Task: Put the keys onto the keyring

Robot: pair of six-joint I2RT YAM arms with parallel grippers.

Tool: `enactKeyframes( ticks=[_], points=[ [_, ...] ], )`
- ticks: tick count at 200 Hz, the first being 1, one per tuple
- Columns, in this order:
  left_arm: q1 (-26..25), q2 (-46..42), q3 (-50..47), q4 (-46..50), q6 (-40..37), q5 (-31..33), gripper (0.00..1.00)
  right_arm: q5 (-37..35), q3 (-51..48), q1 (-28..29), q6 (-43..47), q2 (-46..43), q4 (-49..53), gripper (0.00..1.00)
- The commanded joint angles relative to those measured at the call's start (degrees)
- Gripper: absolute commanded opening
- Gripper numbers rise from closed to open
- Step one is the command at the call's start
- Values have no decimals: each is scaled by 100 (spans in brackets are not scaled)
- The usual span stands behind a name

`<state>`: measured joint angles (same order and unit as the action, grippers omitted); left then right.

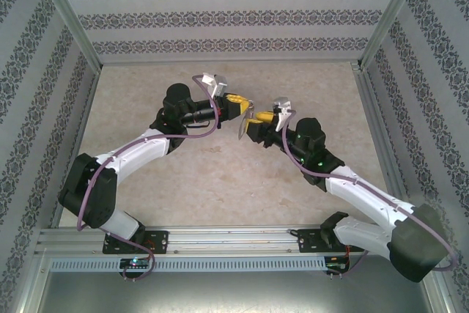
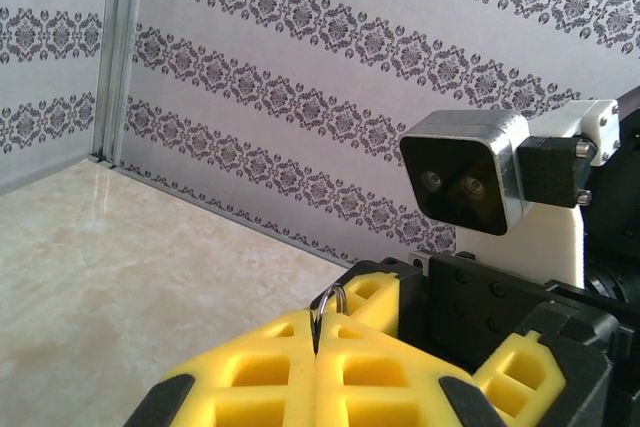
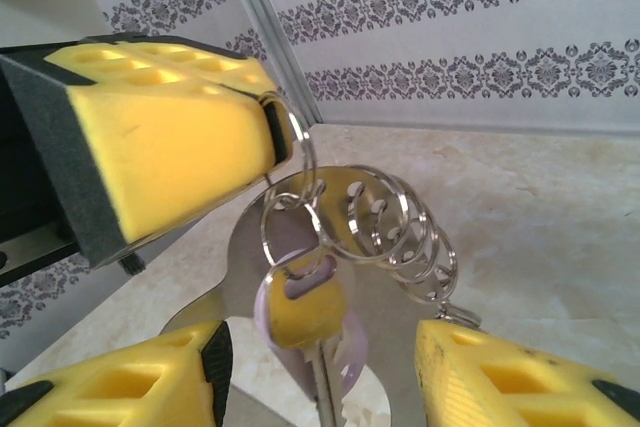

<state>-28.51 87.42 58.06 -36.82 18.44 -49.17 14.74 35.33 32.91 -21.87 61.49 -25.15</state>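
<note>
Two grippers meet tip to tip above the middle of the pale stone-look table [image 1: 220, 181], as I read it from the overhead feed. Item one, left gripper [image 1: 240, 104]: yellow pads pressed fully together, pinching the top of a small wire ring [image 3: 300, 152]; on its own wrist feed the arc of that ring pokes out of the seam between the pads. Item two, key [image 3: 300, 312]: lilac head, hanging from a second small ring linked under the pinched one, with its shaft running between the right gripper's fingers. Item three, keyring [image 3: 385, 347]: flat grey metal loop held up off the table directly behind the key, with a chain of linked rings [image 3: 410, 237] along one side. Item four, right gripper [image 3: 320, 367]: jaws roughly half apart, one yellow pad on either side of the key; the pads merely flank it.
</note>
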Motion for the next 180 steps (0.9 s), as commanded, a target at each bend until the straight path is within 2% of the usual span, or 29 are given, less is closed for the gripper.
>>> enactKeyframes(
  ticks=[1, 48, 94, 180],
  points=[
    [-45, -232, -57, -97, -95, 43, 0, -172, 227, 84, 187, 77, -173, 47],
    [-40, -251, -64, -115, -103, 82, 0, 83, 264, 88, 289, 186, -157, 18],
    [-41, -253, -75, -158, -87, 133, 0, 573, 321, 102, 449, 200, -48, 0],
    [-41, -293, -80, -183, -76, 168, 0, 969, 612, 109, 433, 670, 24, 0]
  ],
)
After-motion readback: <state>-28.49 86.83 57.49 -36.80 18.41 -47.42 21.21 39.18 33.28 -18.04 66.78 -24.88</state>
